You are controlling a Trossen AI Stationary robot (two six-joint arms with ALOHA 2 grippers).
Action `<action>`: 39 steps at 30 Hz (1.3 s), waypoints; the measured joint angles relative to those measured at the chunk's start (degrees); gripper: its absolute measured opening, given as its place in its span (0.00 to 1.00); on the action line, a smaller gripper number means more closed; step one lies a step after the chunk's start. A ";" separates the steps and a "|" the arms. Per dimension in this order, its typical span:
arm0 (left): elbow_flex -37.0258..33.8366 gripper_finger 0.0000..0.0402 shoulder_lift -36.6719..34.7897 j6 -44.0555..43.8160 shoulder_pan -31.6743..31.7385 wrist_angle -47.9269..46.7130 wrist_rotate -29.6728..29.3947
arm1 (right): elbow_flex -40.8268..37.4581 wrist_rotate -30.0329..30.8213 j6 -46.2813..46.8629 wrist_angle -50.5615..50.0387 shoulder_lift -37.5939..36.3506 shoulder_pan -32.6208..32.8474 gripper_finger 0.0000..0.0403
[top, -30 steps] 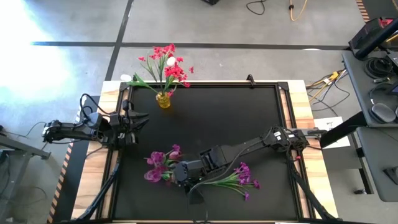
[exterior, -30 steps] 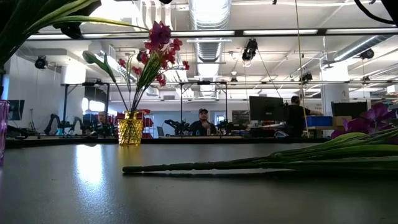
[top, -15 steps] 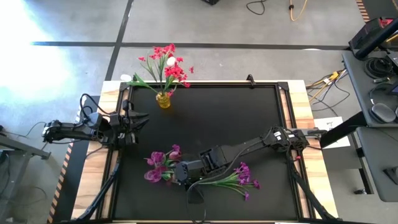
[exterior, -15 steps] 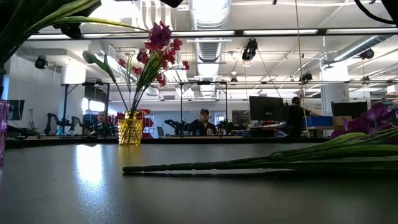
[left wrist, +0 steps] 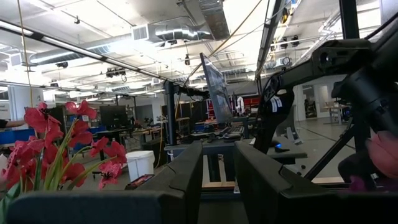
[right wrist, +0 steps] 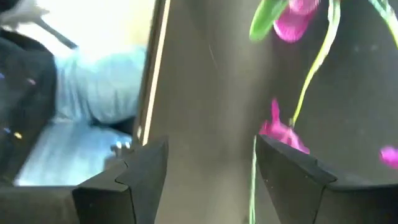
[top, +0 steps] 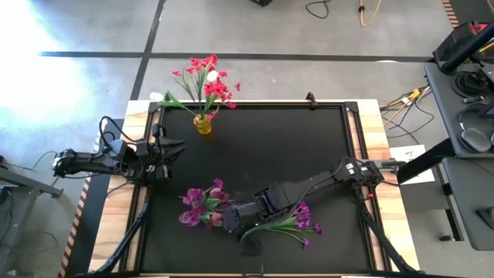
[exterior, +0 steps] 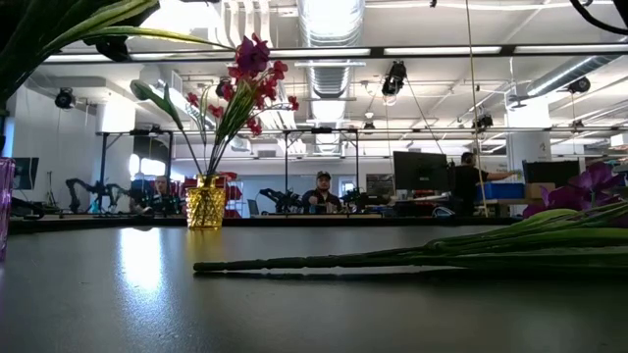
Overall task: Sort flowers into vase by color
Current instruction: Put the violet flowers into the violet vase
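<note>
Red-pink flowers (top: 210, 85) with two white buds (top: 211, 76) stand in a yellow vase (top: 203, 124) by the far edge of the table, also seen in the low view (exterior: 205, 202). Purple blooms (top: 197, 207) bunch at the near left, where a purple vase (exterior: 3, 206) shows. Loose purple sprigs (top: 299, 220) lie flat on the mat, stems (exterior: 392, 260) pointing left. My right gripper (top: 230, 220) hangs open between the bunch and the loose sprigs, with blooms (right wrist: 283, 130) ahead of it. My left gripper (top: 176, 147) waits open at the left edge.
The black mat (top: 270, 147) is bordered by a wooden frame (top: 370, 139). Red blooms (left wrist: 56, 143) show at the side of the left wrist view. Beyond the table, people sit at desks (exterior: 319, 191) in the room. Cables lie on the floor (top: 401, 100).
My right gripper has shifted a little toward the table's right edge, away from the purple bunch and closer to the loose sprigs. The flowers and the left arm have kept still.
</note>
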 joint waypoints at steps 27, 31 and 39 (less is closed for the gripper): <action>0.02 0.19 -2.79 -0.16 0.01 -6.78 0.46 | -23.39 26.25 -1.60 1.86 -5.68 7.79 0.02; 0.02 0.19 -3.95 -0.51 0.02 -8.38 0.46 | -38.19 26.21 0.98 12.55 -14.73 7.81 0.02; 0.04 0.19 -5.47 -1.51 0.00 -10.37 0.46 | -61.01 16.36 10.25 31.35 -26.36 7.82 0.03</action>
